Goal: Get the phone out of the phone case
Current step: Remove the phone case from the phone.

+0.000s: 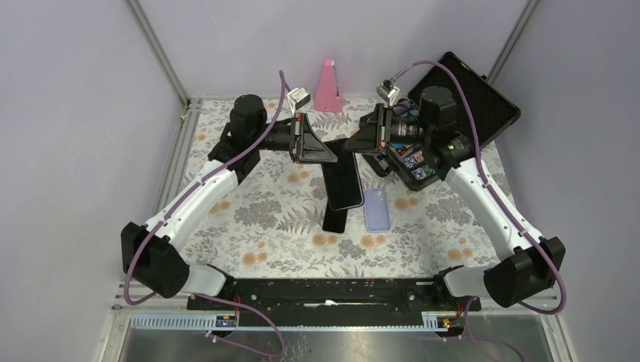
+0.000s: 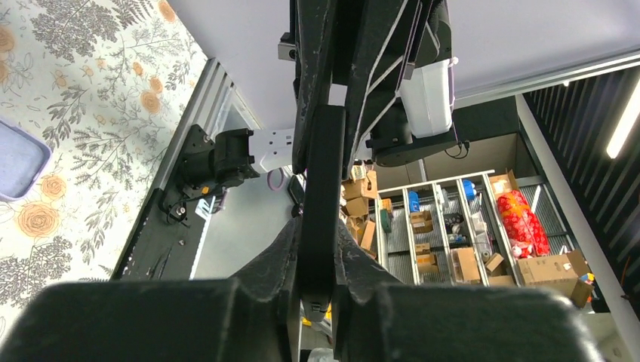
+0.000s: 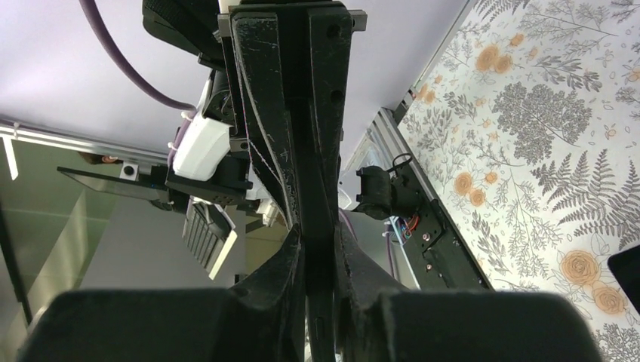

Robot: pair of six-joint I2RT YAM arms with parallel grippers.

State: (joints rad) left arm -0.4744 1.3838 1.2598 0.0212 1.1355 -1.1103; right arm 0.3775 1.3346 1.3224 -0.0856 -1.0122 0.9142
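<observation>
A black phone [image 1: 344,179] hangs level above the floral mat, held between both grippers. My left gripper [image 1: 329,154] is shut on its top end from the left. In the left wrist view the phone is a black slab [image 2: 322,173] clamped between the left gripper's [image 2: 320,234] fingers. My right gripper [image 1: 358,146] is shut on the same end from the right, and in the right wrist view the phone's thin edge [image 3: 320,188] runs between the right gripper's [image 3: 318,234] fingers. A lavender phone case [image 1: 376,208] lies flat on the mat, apart from the phone. It also shows in the left wrist view [image 2: 16,160].
A flat black piece [image 1: 334,219] lies on the mat under the held phone; it also shows in the right wrist view [image 3: 626,273]. A pink wedge [image 1: 327,87] stands at the back. An open black box [image 1: 460,105] with small items sits at back right. Metal rails edge the mat.
</observation>
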